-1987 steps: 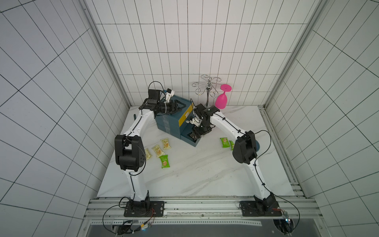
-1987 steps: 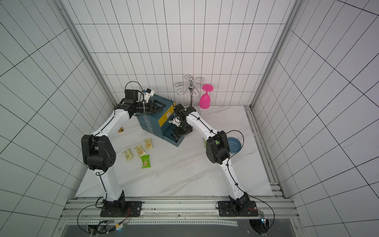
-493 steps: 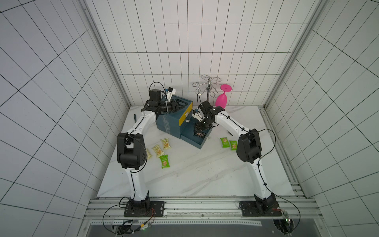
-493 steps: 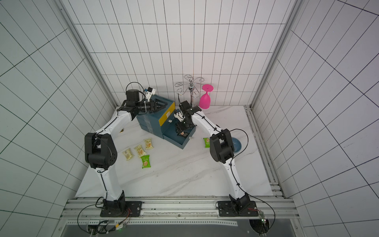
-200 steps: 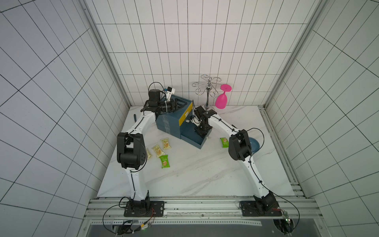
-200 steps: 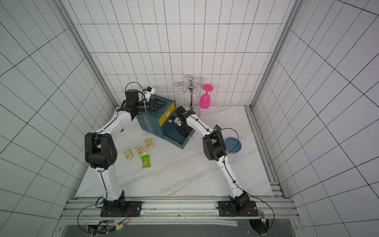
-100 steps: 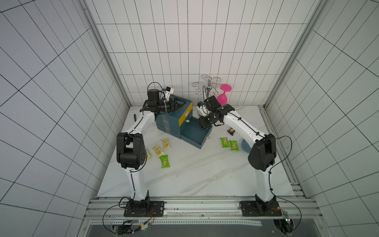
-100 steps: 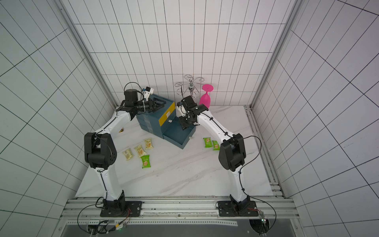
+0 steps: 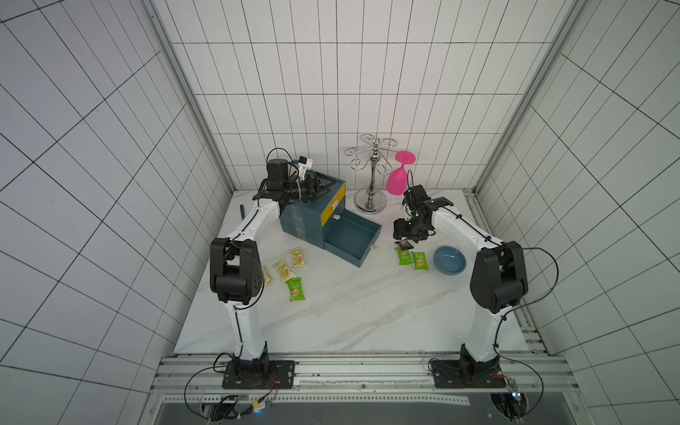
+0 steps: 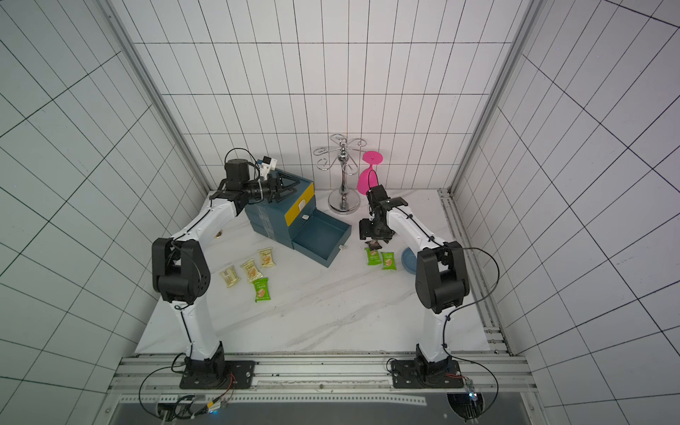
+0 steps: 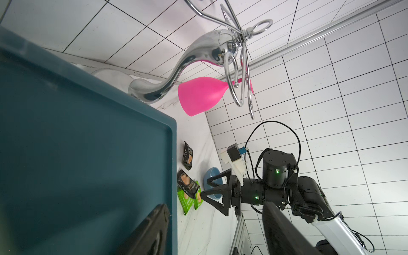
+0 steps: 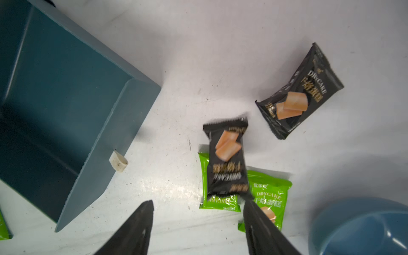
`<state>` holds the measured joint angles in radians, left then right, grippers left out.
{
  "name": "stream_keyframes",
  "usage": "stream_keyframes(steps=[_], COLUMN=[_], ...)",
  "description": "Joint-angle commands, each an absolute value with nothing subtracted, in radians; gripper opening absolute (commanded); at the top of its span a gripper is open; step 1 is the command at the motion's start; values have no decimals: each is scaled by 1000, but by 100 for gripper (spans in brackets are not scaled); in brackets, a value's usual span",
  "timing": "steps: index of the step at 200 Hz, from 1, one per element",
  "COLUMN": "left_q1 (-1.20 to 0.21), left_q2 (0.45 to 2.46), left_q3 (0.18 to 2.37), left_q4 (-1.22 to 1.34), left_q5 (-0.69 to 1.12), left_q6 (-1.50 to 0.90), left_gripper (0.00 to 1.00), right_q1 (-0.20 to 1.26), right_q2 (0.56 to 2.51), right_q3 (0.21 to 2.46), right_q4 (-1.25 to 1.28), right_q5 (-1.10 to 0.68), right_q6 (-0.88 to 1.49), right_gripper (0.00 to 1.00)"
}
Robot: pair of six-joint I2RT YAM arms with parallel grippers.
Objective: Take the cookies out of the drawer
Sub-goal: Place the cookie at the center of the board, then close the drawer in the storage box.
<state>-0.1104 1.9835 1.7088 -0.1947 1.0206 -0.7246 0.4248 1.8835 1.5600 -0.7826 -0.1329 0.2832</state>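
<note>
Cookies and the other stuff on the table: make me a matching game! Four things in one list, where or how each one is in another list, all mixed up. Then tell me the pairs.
Things
1. pink glass
2. blue bowl
3. blurry black cookie packet
4. drawer

Where or how
a. pulled open, no packet seen inside
b. hanging upside down from the silver rack
c. covering part of a green packet
d. standing on the table, right way up

Pairs: 1-b, 2-d, 3-c, 4-a.
</note>
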Motion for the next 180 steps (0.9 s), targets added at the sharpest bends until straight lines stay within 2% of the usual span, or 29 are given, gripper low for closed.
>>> stream_keyframes(steps=[1, 13, 30, 44, 74, 115, 153, 180], left_q1=[-111, -109, -106, -98, -90, -84, -84, -85], left_q2=[2026, 2026, 2026, 2028, 2028, 2046, 2058, 2063], left_q3=[1680, 1672, 1656, 1639, 1616, 1610, 1584, 1573], left_q4=[-299, -315, -334, -338, -340, -348, -344, -340], left_q5=[986, 982, 983, 985, 988, 993, 993, 991], left_q6=[-711, -691, -670, -664, -651, -641, -633, -632], left_gripper=[71, 70, 69, 69, 68, 67, 67, 66], right_q1=[416, 416, 421, 432, 457, 474, 509, 524], right_q2=[1797, 1783, 1812, 1863, 1970, 2086, 2164, 2236], right_q3=[1462, 1366, 1262, 1246, 1285, 1340, 1416, 1529], right_q4=[-623, -473, -268, -188, -137, -59, 92, 105], right_q5=[-282, -384, -492, -523, -526, -538, -583, -617], right_q6=[415, 503, 646, 720, 779, 841, 928, 952], right_gripper=[69, 63, 38, 25, 10, 4, 6, 7])
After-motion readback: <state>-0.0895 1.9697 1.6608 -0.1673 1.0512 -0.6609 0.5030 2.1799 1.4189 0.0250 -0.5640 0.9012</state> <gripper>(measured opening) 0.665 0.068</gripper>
